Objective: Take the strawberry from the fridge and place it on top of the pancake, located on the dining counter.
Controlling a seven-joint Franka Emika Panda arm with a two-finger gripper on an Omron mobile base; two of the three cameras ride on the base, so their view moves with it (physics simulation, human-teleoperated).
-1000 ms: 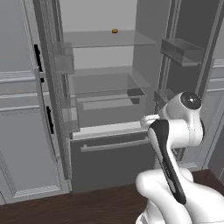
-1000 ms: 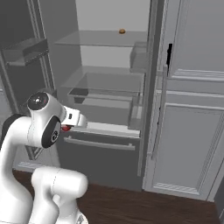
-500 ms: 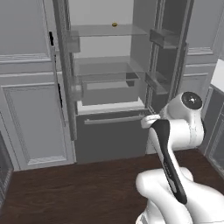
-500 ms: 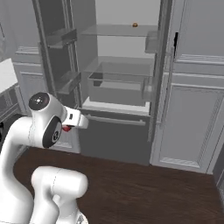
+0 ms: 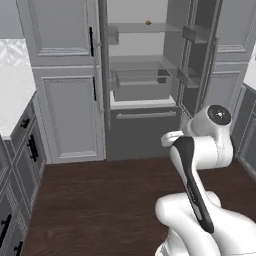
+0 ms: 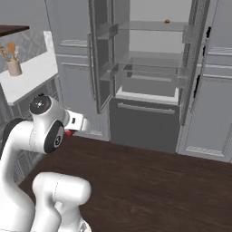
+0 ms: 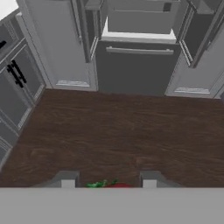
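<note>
strawberry point(image 7: 117, 185): sits between the two fingertips at the bottom of the hand view, a red sliver with green leaves on its left; a red speck under the wrist in the right base view is probably the same fruit.
hand point(image 7: 105, 179): pinches the strawberry, one fingertip on each side and a narrow gap between them taken up by the fruit.
pointing: the leafy cap faces left in the hand view, toward one finger, so the long axis seems to run across the grip from finger to finger; too little of the fruit shows to be sure.
risk, slip: a small rounded fruit held end to end has little contact, so a sharp swing or turn of the base could roll it out onto the dark wooden floor point(image 7: 118, 131).
risk, crush: squeezing harder to prevent that could bruise it.
risk, placement: the pancake and the dining bench are not before the cameras, so the carry is likely long and the fruit may roll once it is let go.
fridge point(image 5: 145, 75): stands open across the floor, a small orange-brown lump point(image 5: 148, 22) on its top shelf.
</note>
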